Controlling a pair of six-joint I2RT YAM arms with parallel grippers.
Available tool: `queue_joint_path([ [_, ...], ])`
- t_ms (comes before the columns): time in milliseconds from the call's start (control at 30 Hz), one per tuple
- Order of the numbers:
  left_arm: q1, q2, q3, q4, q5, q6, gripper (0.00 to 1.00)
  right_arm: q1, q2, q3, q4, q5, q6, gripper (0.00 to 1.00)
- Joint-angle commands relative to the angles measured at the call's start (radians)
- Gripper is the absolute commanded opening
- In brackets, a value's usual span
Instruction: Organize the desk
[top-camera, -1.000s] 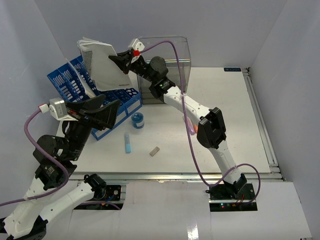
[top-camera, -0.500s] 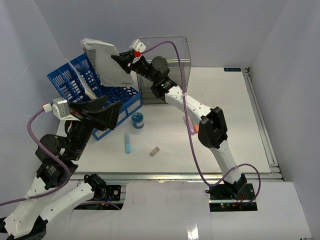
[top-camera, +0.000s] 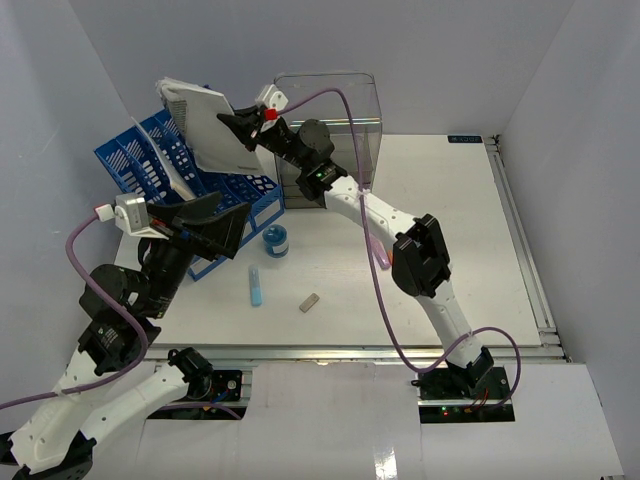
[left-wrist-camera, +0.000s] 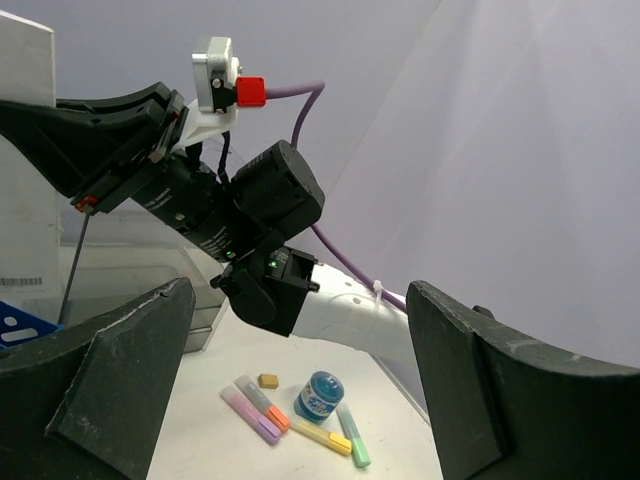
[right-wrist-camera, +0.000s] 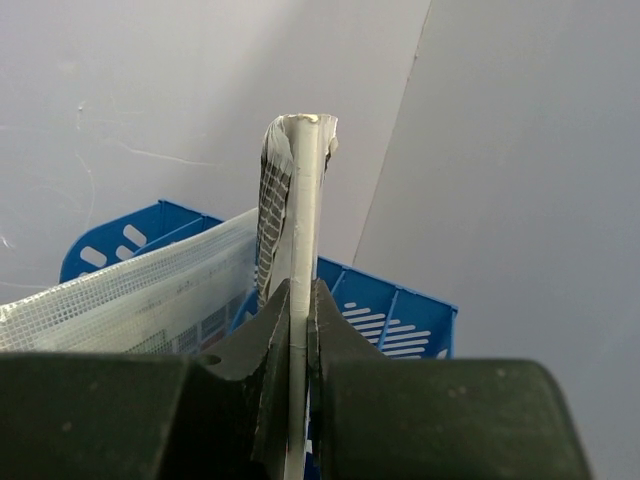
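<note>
Our right gripper (top-camera: 236, 127) pinches a white booklet (top-camera: 200, 125) over the blue rack (top-camera: 140, 160); edge-held, it could miss a slot. Our left gripper (top-camera: 228, 212) gapes empty.

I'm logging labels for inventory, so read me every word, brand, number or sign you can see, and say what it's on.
Nothing here can be read.
Jar: blue lettering on its white label, too blurred.
Booklet: lines of print on its pages, too small.
Sticker at the far edge of the desk: light marks, too small.
</note>
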Motion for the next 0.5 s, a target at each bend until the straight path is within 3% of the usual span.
queue_joint_path([
  [0, 0.005, -0.016, -0.012, -0.001, 0.015, -0.007, 0.98, 0.041, 0.059, 0.096, 0.188, 0.081, 0.004, 0.08],
  [467, 0.005, -0.039, -0.042, -0.003, 0.025, -0.011, 0.98, 0.097, 0.184, 0.183, 0.224, 0.193, -0.023, 0.08],
])
